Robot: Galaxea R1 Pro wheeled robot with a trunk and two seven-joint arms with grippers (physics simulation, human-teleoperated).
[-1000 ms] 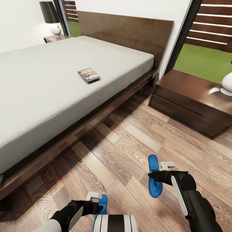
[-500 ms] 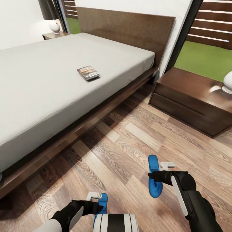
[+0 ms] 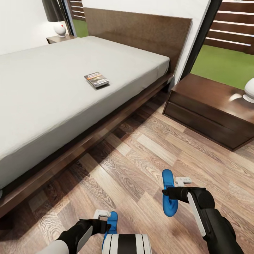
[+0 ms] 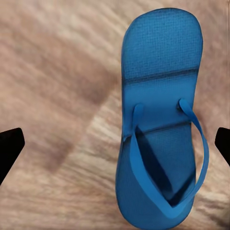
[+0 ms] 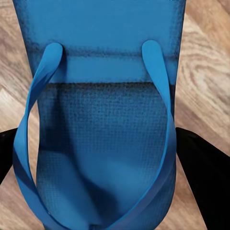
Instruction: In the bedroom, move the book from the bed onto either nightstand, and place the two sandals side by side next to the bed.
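The book [image 3: 96,79] lies flat on the pale mattress of the bed [image 3: 53,91], near its side edge facing me. A brown nightstand [image 3: 208,104] stands right of the headboard, and a second one [image 3: 56,40] sits at the far side. One blue sandal [image 3: 170,208] is between the fingers of my right gripper [image 3: 168,193], which is shut on it; up close the sandal [image 5: 103,110] spans the gap of that gripper [image 5: 103,163]. The other sandal [image 3: 113,221] lies on the floor by my left gripper [image 3: 104,221]. That sandal [image 4: 160,129] rests flat while the left gripper [image 4: 115,143] is wide open.
White lamps stand on both nightstands, one [image 3: 249,90] at the right edge and one [image 3: 60,29] far left. Wood-plank floor [image 3: 141,155] stretches between me, the bed frame and the right nightstand. Tall windows show grass and a fence.
The head view shifted slightly a second ago. My left arm has sunk a little. The right arm, both sandals and the book stay as they were.
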